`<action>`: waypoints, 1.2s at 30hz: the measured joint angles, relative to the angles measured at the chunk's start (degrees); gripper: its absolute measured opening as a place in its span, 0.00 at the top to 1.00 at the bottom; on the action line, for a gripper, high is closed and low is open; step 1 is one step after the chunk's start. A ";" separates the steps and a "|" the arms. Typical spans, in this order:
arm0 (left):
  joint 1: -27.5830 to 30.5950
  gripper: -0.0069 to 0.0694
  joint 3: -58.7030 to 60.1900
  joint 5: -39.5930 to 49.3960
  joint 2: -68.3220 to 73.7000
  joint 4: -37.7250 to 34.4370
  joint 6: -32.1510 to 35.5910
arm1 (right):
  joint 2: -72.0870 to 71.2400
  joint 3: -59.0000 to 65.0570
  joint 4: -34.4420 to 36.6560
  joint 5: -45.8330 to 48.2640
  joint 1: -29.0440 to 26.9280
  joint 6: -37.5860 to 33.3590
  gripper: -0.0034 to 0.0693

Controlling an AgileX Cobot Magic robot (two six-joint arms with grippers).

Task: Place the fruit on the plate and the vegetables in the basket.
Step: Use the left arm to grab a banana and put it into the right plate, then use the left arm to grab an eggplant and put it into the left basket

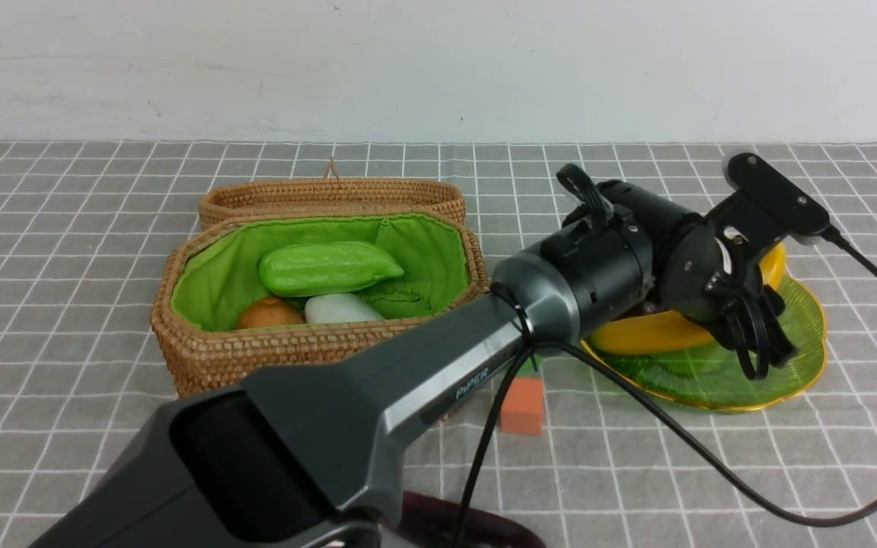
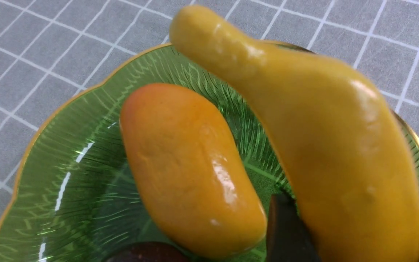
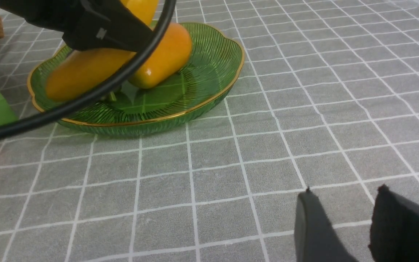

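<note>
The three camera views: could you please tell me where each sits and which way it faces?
Front view: between the arms, facing forward to the wall; the left arm reaches across to the plate, beside the basket.
Left wrist view: on the left wrist, looking down into the plate; the left gripper opens around the banana, beside the mango.
Right wrist view: on the right wrist, low over the tablecloth, facing the plate; the open right gripper shows.
Shared: both wrist views show plate, banana and mango.
</note>
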 joint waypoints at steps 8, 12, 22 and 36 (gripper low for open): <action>0.00 0.23 0.00 0.74 -0.66 -0.05 0.00 | 0.00 0.00 0.00 0.00 0.00 0.00 0.62; 0.00 0.22 0.00 5.77 -4.46 -0.12 0.00 | 0.00 0.00 0.00 0.00 0.00 0.00 0.62; 5.34 0.22 0.40 27.07 -22.20 -2.80 8.36 | 0.00 0.00 0.00 0.00 0.00 0.00 0.62; 13.38 0.22 51.33 28.94 -50.97 -3.92 36.82 | -0.04 0.00 0.00 0.00 0.00 0.00 0.62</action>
